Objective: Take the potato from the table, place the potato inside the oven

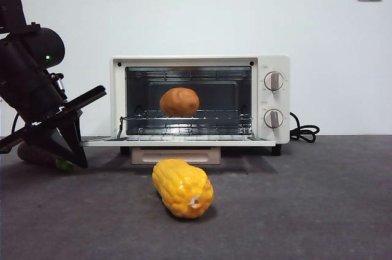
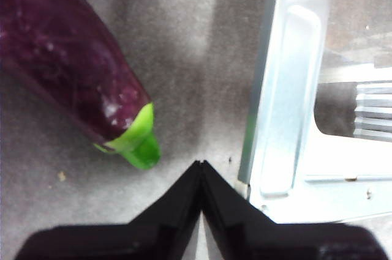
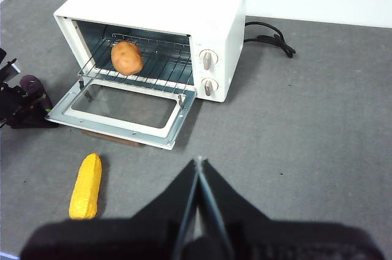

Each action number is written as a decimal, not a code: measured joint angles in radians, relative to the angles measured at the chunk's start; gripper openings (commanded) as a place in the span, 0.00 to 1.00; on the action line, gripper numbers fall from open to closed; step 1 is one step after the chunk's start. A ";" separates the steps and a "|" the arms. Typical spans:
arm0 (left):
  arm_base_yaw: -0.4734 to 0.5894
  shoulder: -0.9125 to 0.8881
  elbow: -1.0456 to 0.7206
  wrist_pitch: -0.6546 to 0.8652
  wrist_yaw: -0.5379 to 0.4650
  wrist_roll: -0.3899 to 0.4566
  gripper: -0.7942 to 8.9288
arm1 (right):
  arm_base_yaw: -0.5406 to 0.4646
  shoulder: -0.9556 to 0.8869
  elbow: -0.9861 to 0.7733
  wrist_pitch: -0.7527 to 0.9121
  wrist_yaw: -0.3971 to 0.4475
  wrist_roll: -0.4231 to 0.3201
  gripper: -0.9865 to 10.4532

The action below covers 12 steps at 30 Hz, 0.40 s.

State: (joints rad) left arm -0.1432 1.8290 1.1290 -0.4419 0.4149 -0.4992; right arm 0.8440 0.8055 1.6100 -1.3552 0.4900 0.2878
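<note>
Sitting on the oven (image 1: 269, 64) rack, the potato (image 1: 179, 101) is placed; left hand (image 2: 201, 165), pinched empty, is hovering beside the door (image 2: 288, 89).

The left gripper (image 2: 201, 165) hangs low at the side, its jaws pressed together and holding nothing. The right gripper (image 3: 198, 162) is raised high, its jaws likewise closed and empty.

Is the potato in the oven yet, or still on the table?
In: the potato rests on the wire rack inside the open oven.
</note>
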 measured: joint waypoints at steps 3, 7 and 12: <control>0.002 0.000 0.000 0.000 0.033 -0.005 0.08 | 0.000 0.000 0.000 0.000 0.000 0.000 0.08; 0.003 0.000 0.000 0.002 0.043 -0.013 0.08 | 0.000 0.000 0.000 0.000 0.000 0.000 0.08; 0.006 -0.023 -0.005 0.003 0.043 -0.018 0.08 | 0.000 0.000 0.000 0.000 0.000 0.000 0.08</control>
State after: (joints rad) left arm -0.1375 1.8061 1.1240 -0.4393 0.4580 -0.5175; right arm 0.8440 0.8059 1.6100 -1.3552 0.4900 0.2878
